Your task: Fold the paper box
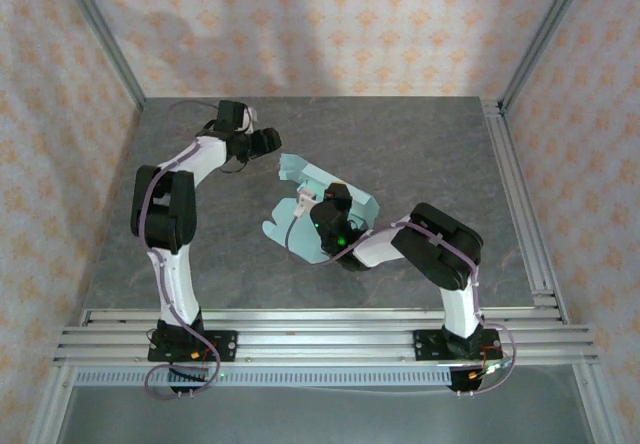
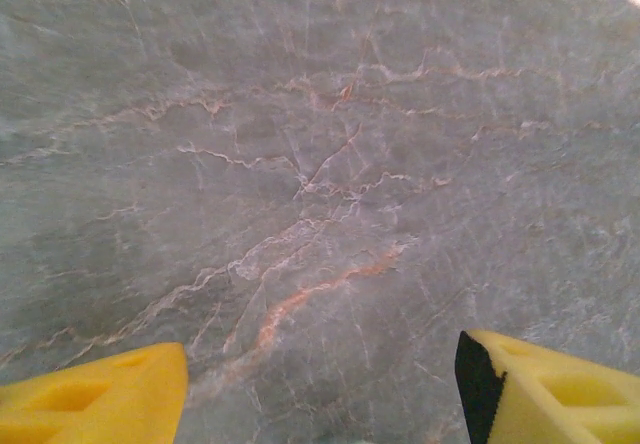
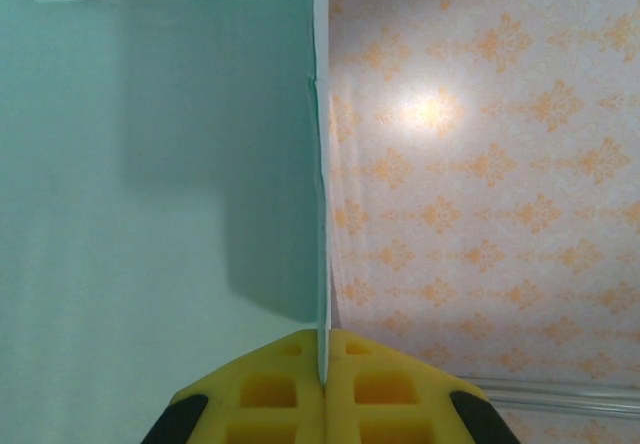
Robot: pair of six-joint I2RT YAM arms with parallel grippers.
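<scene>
We find free marbled tabletop (image 2: pixel 300 164) beneath the left gripper (image 2: pixel 320 384), its jaws spread, and along the far and left sides, while the centre is barred by the paper box (image 1: pixel 305 176), pinched in the right gripper (image 3: pixel 323 359), and the right arm (image 1: pixel 435 244) reaching to it.

from my remote desk: the paper box (image 1: pixel 308 177) reads as thin, smooth, matt card. the right gripper (image 3: pixel 323 369) has yellow moulded plastic fingers (image 3: pixel 270 394) (dull, pitted with square recesses). the table (image 2: pixel 320 164) looks like grey veined stone with a low sheen. the rails (image 1: pixel 320 329) are brushed metal; the walls (image 1: pixel 330 24) i take for matt printed paper.
</scene>
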